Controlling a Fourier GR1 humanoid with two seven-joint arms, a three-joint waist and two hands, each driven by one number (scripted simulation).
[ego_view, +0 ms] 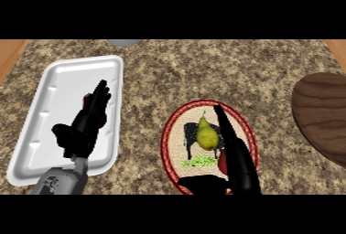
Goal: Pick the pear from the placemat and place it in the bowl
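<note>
Yellow-green and upright, the pear [208, 135] stands on the oval woven placemat with a red rim [177, 122], not yet lifted. Just right of it, the right hand [233, 155] has straight fingers alongside and grasps nothing. Over the white foam tray [67, 82] at left, the left hand [84, 125] rests open. No bowl is plainly visible, only a dark wooden round piece [324, 114] far right; the whole carry remains.

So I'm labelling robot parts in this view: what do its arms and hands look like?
Both hands are black, with slender fingers and a thumb. The left hand sits on a grey forearm with dark speckled markings near the wrist. The right hand shows only black here, its forearm unseen. No cables or sleeves visible.
</note>
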